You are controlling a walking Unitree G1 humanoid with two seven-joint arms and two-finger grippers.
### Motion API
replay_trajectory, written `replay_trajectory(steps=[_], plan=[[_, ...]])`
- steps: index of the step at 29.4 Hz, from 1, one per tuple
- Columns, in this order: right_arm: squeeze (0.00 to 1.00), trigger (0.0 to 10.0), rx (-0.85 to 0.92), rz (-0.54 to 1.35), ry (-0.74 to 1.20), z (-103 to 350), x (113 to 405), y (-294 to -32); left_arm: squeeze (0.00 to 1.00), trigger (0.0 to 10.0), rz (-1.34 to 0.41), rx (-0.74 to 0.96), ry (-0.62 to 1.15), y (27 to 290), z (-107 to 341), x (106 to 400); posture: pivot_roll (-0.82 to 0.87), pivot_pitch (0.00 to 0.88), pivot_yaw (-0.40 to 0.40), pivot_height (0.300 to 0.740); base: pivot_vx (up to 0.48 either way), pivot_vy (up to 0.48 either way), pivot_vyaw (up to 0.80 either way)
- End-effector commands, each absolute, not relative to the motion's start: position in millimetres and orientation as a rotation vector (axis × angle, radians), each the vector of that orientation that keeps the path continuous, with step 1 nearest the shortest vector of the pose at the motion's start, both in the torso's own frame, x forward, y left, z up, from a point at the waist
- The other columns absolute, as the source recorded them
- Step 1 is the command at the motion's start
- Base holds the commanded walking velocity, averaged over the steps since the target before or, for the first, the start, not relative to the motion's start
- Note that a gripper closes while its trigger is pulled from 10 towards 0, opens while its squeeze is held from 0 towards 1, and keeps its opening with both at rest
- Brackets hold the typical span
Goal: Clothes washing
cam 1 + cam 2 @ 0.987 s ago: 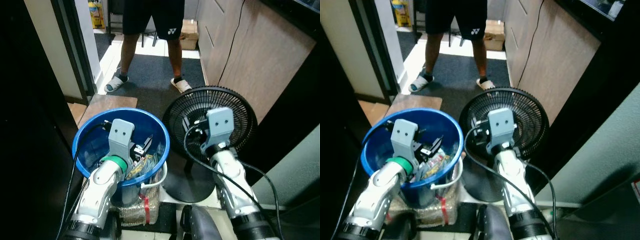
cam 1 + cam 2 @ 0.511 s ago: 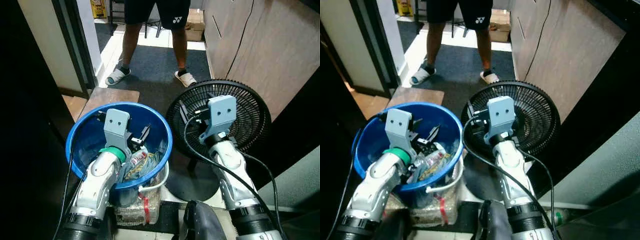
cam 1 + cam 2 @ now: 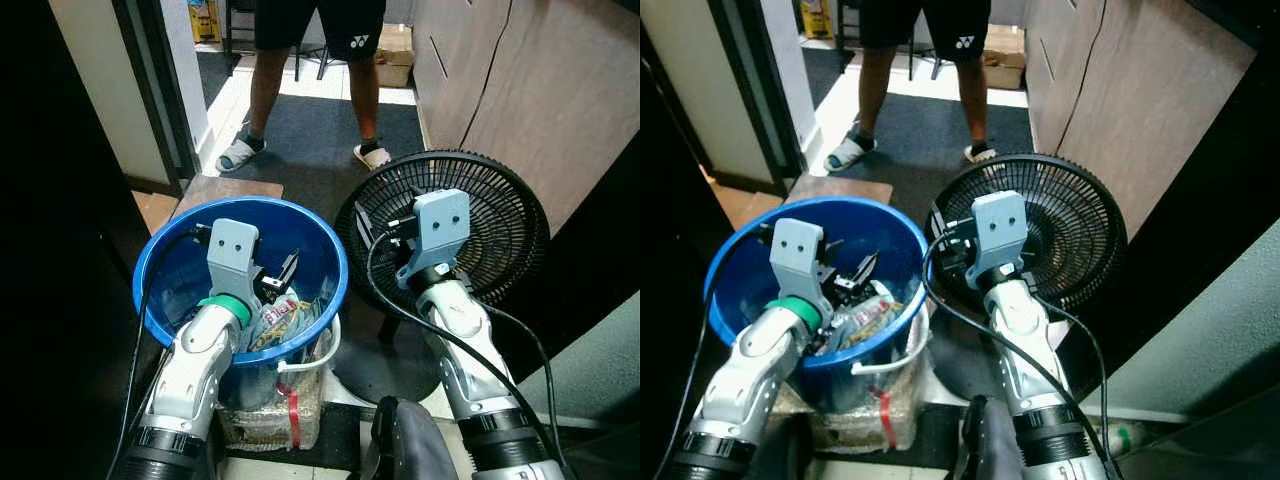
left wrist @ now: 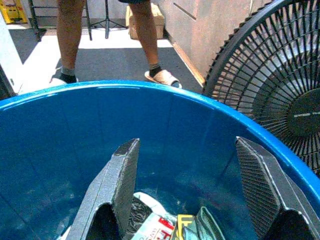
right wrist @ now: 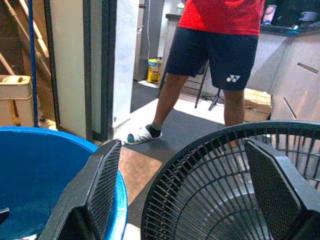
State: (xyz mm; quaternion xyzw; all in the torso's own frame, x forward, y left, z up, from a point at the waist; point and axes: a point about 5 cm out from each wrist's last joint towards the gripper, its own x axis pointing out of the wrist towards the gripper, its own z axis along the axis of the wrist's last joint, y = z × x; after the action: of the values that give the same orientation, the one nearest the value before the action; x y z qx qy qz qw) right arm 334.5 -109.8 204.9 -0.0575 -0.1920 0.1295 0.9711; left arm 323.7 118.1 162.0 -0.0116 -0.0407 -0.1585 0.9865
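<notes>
Left wrist view: left gripper [image 4: 187, 190] spread wide, empty, inside blue bucket [image 3: 175, 275] above crumpled packets [image 3: 283, 316]. Right gripper [image 5: 185, 192] also spread, empty, over black floor fan [image 3: 495, 225]. Person [image 3: 315, 70] stands beyond.

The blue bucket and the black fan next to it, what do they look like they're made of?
The blue bucket looks like moulded plastic: a smooth, slightly glossy wall with soft highlights and a rolled rim. The fan has a black grille of thin, evenly spaced ribs, matte; whether that is coated wire or plastic is not clear.
</notes>
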Motion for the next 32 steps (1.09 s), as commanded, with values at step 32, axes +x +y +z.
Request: replay_trajectory(steps=[32], plan=[[0.00, 10.0, -0.118, 0.331, -0.358, 198.1, 329.8, -103.4, 0.00, 10.0, -0.328, -0.028, -0.069, 110.5, 162.7, 321.2, 0.10, 0.052, -0.015, 0.360, 0.000, 0.000, 0.00]])
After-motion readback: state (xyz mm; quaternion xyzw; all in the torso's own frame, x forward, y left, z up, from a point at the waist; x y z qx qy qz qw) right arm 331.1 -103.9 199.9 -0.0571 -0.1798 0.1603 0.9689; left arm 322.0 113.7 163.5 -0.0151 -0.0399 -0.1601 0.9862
